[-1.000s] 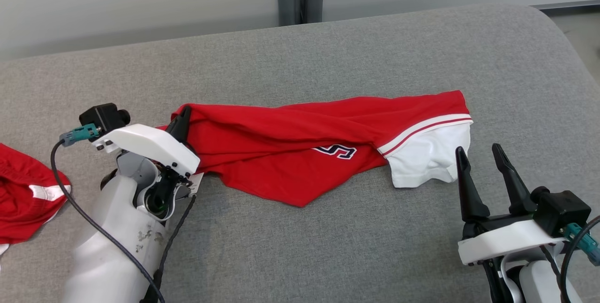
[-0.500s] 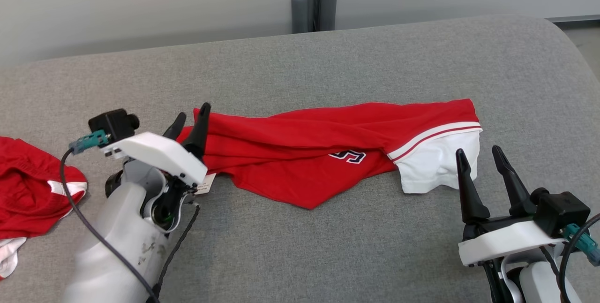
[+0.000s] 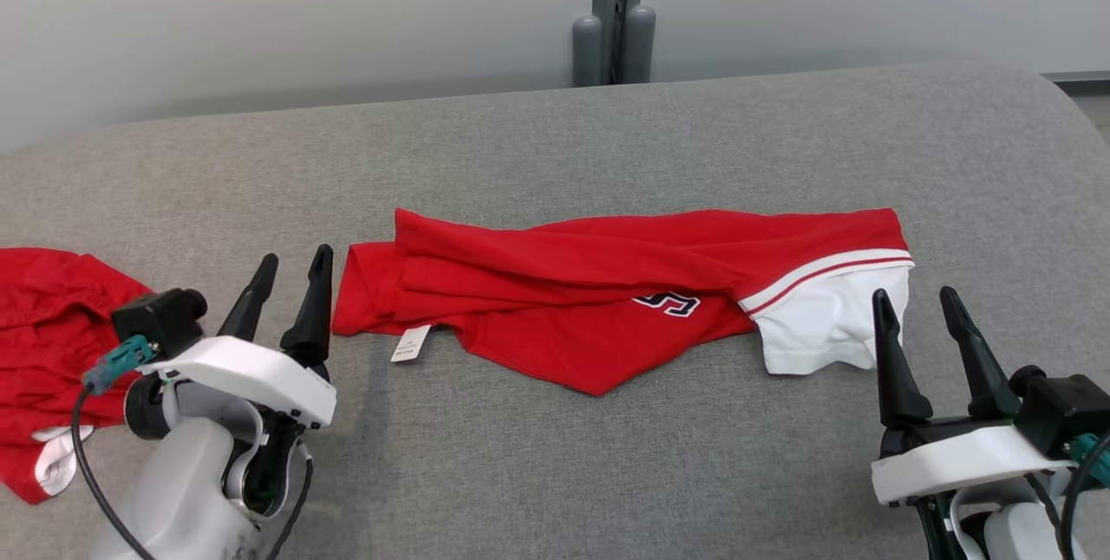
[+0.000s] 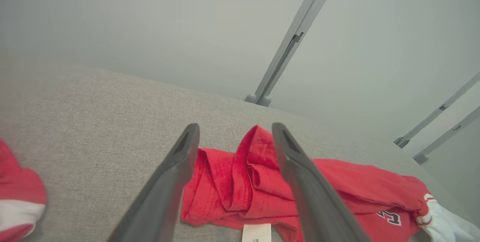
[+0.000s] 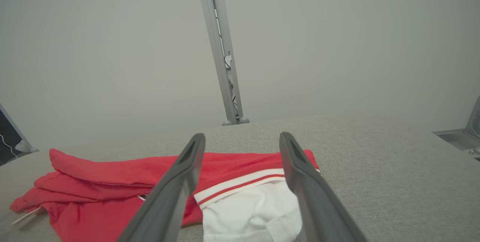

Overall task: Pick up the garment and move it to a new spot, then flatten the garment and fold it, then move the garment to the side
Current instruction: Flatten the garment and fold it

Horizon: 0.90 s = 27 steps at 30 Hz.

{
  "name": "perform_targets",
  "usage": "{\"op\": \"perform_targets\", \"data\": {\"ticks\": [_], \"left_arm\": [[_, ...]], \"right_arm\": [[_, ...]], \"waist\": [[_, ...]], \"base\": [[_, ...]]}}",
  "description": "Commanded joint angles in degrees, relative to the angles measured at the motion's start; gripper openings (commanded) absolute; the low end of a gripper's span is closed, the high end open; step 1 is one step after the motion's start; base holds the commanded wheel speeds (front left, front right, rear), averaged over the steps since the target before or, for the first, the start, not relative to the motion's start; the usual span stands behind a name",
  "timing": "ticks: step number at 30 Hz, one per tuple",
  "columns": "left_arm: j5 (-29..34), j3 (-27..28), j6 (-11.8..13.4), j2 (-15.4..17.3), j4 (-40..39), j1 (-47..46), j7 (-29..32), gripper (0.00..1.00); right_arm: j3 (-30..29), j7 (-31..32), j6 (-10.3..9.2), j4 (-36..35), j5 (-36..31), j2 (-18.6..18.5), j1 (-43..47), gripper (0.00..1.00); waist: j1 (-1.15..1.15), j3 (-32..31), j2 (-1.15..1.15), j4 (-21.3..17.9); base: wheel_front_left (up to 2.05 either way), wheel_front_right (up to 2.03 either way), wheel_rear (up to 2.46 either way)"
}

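Altogether, one loosely bunched garment (image 3: 607, 300) and one crumpled heap (image 3: 43, 343) lie apart.

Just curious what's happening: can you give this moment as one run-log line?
shirt: bunched on table | left fingers: open, beside shirt, empty | right fingers: open, near white end, empty

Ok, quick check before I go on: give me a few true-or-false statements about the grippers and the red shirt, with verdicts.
1. The left gripper is shut on the red shirt. False: it is open, beside the shirt's left edge, gripping nothing.
2. The right gripper is open and holds nothing. True.
3. The white sleeve lies at the shirt's right end. True.
4. The white tag sticks out by the sleeve. False: it lies near the shirt's left end.
5. A second red garment lies at the far left. True.
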Motion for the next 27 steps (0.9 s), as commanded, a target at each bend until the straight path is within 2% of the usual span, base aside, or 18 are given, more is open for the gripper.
{"op": "perform_targets", "data": {"ticks": [1,5,7,13,18,27], "left_arm": [[1.8,1.1,1.1,0.8,-2.6,1.5,-0.3,1.0],[8.3,5.6,4.5,1.0,-13.3,7.2,-0.3,1.0],[10.0,6.7,5.3,0.8,-15.9,8.8,-0.3,1.0],[18.6,12.2,7.7,-2.5,-28.6,18.0,-0.3,1.0],[24.2,15.2,7.0,-6.1,-33.5,23.3,-0.3,1.0],[28.4,17.6,3.7,-9.7,-33.2,25.4,-0.3,1.0]], "right_arm": [[-0.3,-0.2,0.13,-0.5,0.1,-0.4,0.5,1.0],[-1.1,-0.2,0.13,-1.1,-0.2,-0.5,1.1,1.0],[-1.2,-0.2,0.13,-1.2,-0.2,-0.4,1.2,1.0],[-2.1,-0.2,0.13,-1.2,-0.8,-0.4,2.6,1.0],[-3.1,-0.2,0.13,-1.1,-0.9,-0.4,3.5,1.0],[-3.2,-0.2,0.14,-0.8,-1.1,-0.4,3.7,1.0]], "waist": [[0.0,-0.3,0.0,0.5],[0.0,-0.6,0.0,1.3],[0.0,-0.8,0.0,1.5],[0.0,-2.1,0.0,1.7],[0.0,-2.6,0.0,1.8],[0.0,-2.5,0.0,2.0]], "base": [[0.0,0.0,0.0],[0.0,0.0,0.0],[0.0,0.0,0.0],[0.0,0.0,0.0],[0.0,0.0,0.0],[0.0,0.0,0.0]]}}
